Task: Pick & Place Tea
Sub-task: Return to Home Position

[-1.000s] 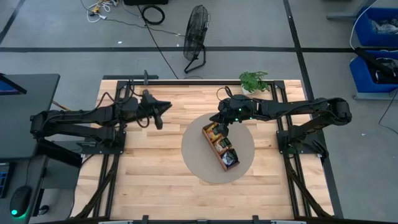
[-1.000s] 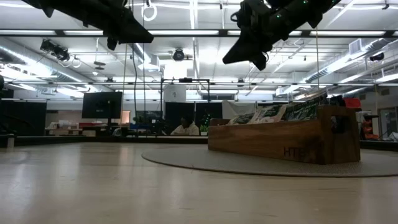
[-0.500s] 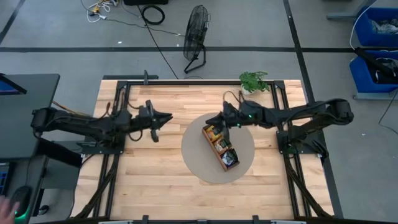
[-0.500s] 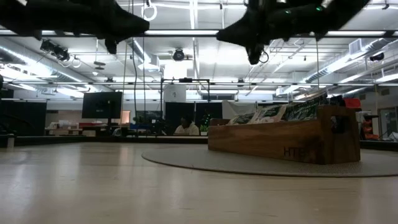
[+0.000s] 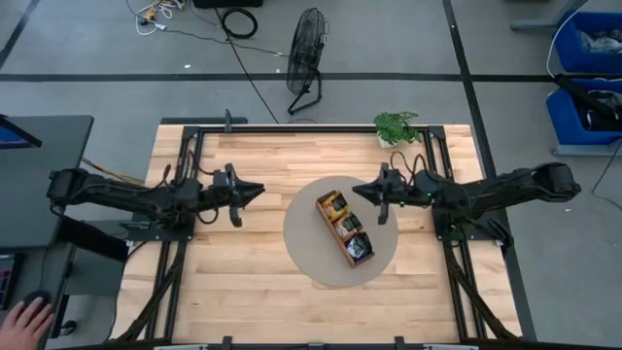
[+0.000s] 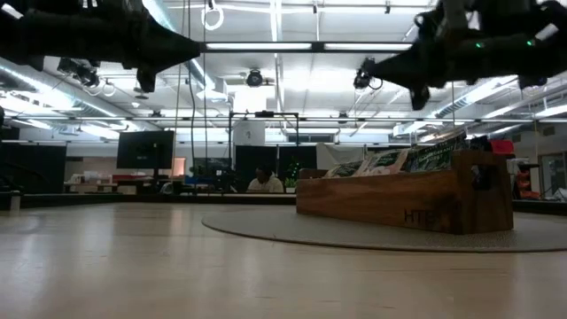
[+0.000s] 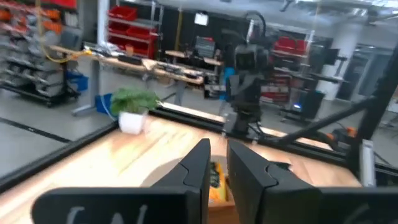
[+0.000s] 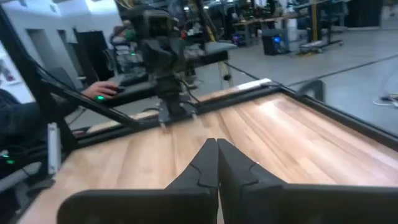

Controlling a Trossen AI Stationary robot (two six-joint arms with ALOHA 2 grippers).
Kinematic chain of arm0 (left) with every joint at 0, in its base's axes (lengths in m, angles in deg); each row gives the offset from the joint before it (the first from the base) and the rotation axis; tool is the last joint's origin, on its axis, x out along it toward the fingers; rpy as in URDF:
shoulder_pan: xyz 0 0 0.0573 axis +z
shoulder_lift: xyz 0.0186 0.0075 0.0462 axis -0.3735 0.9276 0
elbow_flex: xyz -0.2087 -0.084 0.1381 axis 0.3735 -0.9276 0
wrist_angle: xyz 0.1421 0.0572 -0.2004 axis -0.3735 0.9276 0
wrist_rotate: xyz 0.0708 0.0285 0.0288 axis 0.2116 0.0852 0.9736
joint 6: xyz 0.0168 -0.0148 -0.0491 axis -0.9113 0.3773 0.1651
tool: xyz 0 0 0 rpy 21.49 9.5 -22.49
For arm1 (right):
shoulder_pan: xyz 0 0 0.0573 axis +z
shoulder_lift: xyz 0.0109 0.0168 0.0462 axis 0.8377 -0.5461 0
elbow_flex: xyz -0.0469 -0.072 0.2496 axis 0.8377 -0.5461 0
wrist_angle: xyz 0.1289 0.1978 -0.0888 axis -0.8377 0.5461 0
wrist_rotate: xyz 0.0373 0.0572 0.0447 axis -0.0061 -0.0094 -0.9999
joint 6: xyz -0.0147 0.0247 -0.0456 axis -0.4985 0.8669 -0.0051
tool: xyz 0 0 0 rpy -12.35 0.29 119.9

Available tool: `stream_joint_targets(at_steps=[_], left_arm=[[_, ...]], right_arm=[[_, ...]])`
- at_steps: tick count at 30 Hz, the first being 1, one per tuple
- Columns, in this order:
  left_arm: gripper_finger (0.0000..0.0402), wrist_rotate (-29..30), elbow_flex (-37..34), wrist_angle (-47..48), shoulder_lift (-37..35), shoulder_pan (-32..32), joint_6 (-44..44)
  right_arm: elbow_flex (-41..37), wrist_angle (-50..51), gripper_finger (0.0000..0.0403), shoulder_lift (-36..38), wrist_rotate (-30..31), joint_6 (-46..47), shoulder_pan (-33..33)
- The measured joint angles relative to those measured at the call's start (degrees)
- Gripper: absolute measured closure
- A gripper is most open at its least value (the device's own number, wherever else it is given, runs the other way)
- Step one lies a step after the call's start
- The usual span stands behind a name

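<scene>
The tea sachets (image 5: pixel 336 204) stand on edge in a long brown wooden tray (image 5: pixel 328 222) that lies on a round grey mat (image 5: pixel 309 255) at mid-table. In the low view their tops (image 6: pixel 383 160) stick up above the tray's wall (image 6: pixel 390 206). My left gripper (image 5: pixel 259 191) hangs level above the bare wood left of the mat, with a narrow gap between its fingers (image 7: pixel 198 167) and nothing in it. My right gripper (image 5: pixel 356 192) hangs level over the mat's right part, just right of the tray's far end. Its fingers (image 8: pixel 205 163) are shut and hold nothing.
A small potted plant (image 5: pixel 397 126) stands at the table's far edge. A fan (image 5: pixel 309 58) stands on the floor beyond. Black frame rails (image 5: pixel 185 243) run along both sides. A person's hand (image 5: pixel 24 316) rests at a desk off the table's left.
My right gripper has drawn back from above the tray's far end toward the table's right edge, tipping from pointing down to level. My left gripper has also tipped up to level and sunk a little. The tray and the tea have kept still.
</scene>
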Motion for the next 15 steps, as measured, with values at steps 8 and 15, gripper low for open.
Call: stream_joint_targets(at_steps=[8,15], left_arm=[[0.0346,6.7,0.0,1.3,-0.3,0.0,0.3],[0.0346,15.0,0.1,3.9,-1.0,0.0,2.7]], right_arm=[[-7.4,-1.1,0.0403,7.3,-0.5,-1.7,-0.5],[-13.5,-2.8,0.0403,14.3,-1.4,1.2,-0.9]])
